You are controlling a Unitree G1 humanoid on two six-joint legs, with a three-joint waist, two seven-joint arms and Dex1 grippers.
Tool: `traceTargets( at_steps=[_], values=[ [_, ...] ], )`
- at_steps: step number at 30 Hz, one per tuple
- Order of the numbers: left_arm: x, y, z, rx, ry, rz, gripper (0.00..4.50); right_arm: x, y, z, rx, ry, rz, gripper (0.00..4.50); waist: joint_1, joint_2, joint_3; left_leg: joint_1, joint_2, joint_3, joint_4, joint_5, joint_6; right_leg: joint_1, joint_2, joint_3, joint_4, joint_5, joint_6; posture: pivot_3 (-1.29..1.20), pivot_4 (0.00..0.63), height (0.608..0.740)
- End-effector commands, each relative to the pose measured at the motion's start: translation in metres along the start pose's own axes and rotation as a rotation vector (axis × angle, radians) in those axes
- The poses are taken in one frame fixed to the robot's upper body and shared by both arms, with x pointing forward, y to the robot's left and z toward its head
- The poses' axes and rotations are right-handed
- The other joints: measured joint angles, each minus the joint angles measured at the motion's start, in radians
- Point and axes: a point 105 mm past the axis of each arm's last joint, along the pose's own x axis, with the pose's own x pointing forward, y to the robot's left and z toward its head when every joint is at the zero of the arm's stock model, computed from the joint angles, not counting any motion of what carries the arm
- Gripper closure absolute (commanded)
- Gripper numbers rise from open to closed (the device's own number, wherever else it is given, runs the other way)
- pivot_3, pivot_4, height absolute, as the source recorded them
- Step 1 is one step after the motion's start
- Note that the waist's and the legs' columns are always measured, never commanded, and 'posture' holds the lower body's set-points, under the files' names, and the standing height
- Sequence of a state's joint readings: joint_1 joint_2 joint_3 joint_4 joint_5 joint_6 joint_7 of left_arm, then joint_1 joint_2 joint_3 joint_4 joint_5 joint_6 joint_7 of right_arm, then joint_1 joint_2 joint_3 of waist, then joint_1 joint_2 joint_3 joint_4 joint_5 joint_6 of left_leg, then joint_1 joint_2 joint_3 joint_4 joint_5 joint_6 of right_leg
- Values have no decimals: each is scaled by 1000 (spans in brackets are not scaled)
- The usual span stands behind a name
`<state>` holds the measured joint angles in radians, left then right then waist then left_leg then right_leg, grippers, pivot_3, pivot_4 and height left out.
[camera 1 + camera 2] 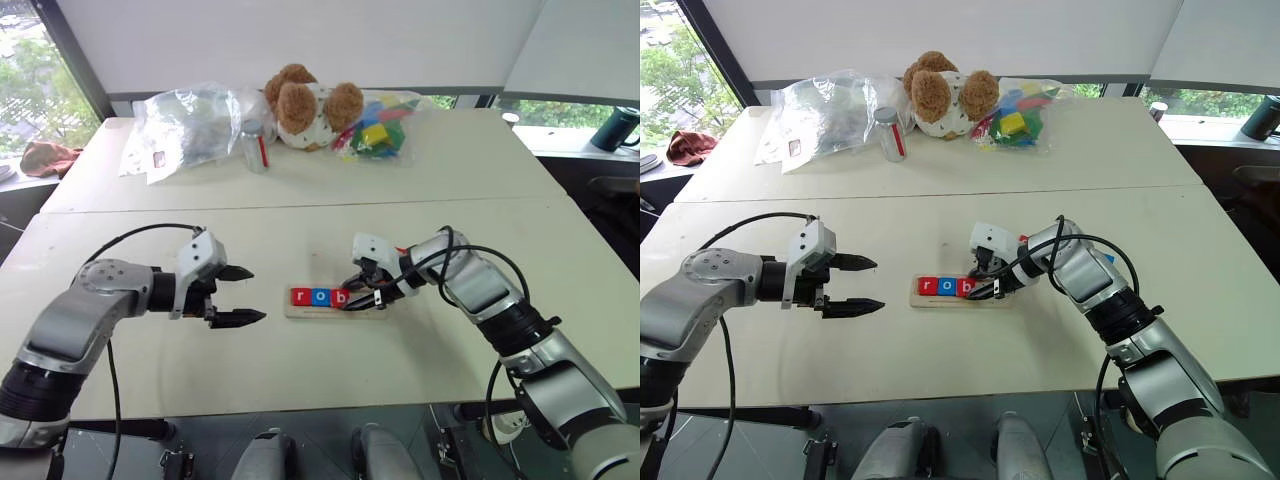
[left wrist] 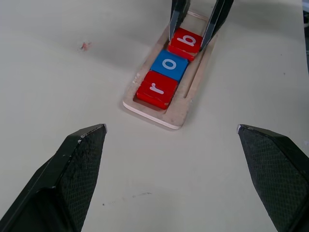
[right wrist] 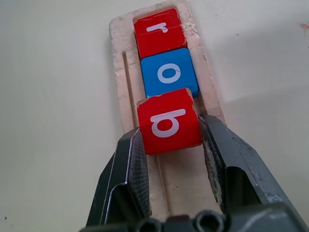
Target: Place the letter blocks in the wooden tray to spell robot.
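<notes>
Right tool (image 3: 170, 145) around third of three letter blocks (image 3: 168, 121)

Even daylight, soft shadows, sharp pictures

Daylight enters through the windows (image 1: 30, 90) behind the far tabletop and past the pale blinds (image 1: 300, 40), so the cream tabletop (image 1: 300, 370) reads bright and evenly lit, with no harsh glare. Shadows are faint and soft-edged: a dim patch lies under the left hand (image 1: 240, 296) and another beside the wooden tray (image 2: 179, 113) in the left wrist view. The clear plastic bags (image 1: 190, 125) catch small highlights. In the right wrist view the near black fingers (image 3: 123, 179) are slightly soft, while the red b block (image 3: 169, 121) is crisp. The head views bend slightly at the edges.
</notes>
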<state>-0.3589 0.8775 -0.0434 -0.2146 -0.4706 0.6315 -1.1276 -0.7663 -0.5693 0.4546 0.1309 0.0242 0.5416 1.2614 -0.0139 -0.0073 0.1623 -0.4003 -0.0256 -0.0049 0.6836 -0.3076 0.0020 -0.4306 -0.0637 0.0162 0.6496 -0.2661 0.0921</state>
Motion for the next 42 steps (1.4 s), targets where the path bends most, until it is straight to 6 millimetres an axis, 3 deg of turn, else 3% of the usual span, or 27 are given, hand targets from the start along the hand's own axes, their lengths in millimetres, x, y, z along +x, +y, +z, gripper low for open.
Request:
traceTargets(
  at_steps=[1, 4, 10, 14, 19, 24, 28, 33, 38, 42],
  values=[
    [-2, -1, 11, 34, -28, 0, 0, -3, 0, 13, -50, -29, -10, 1458, 0, 0, 0, 0, 0, 0, 0, 0, 0, 0, 0, 0, 0, 0, 0, 0, 150, 740],
    [-1, -1, 11, 33, -30, -1, 0, -3, 0, 14, -53, -33, -15, 69, 0, 0, 0, 0, 0, 0, 0, 0, 0, 0, 0, 0, 0, 0, 0, 0, 150, 740],
    [-2, 0, 11, 31, -32, 2, 0, -11, -2, 24, -59, -66, -37, 69, 0, 0, 0, 0, 0, 0, 0, 0, 0, 0, 0, 0, 0, 0, 0, 0, 150, 740],
    [-2, -2, 12, 32, -34, 2, 0, -32, -14, 22, -46, -67, -125, 69, 2, 0, 0, 0, 0, 0, 0, 0, 0, 0, 0, 0, 0, 0, 0, 0, 150, 740],
    [-3, -9, 24, 46, -94, -4, 0, -85, -56, 1, 239, -130, -502, 69, 4, 0, 0, 0, 0, 0, 0, 0, 0, 0, -1, 0, 0, 0, 0, 0, 150, 740],
    [1, -13, 36, 53, -129, -16, 0, -103, -58, -26, 515, -169, -872, 69, 1, -1, -1, -1, 0, -2, -1, 1, -2, 0, -1, 0, 0, 0, 0, 0, 150, 740],
    [8, -8, 33, 46, -123, -34, 0, -85, -41, -33, 749, -217, -1035, 69, -5, 0, -1, -3, 0, 0, -1, 2, -4, -6, 0, 2, 5, 0, 0, 0, 150, 740],
    [13, -2, 31, 56, -108, -56, 0, -66, -29, -40, 897, -222, -1100, 69, 0, 0, -1, -4, 0, 0, 0, 4, -7, -8, 1, 2, 10, 0, 0, 0, 150, 740],
    [15, 1, 30, 64, -105, -55, 0, -57, -39, -50, 952, -199, -1152, 69, -4, 0, -1, -3, -1, 0, 0, 4, -7, -8, 1, 2, 10, 0, 0, 0, 150, 740],
    [16, 1, 28, 66, -100, -45, 0, -44, -49, -46, 931, -192, -1133, 69, -8, 0, -1, -3, -1, 0, 0, 4, -7, -8, 2, 2, 12, 0, 0, 0, 150, 740]
  ],
)
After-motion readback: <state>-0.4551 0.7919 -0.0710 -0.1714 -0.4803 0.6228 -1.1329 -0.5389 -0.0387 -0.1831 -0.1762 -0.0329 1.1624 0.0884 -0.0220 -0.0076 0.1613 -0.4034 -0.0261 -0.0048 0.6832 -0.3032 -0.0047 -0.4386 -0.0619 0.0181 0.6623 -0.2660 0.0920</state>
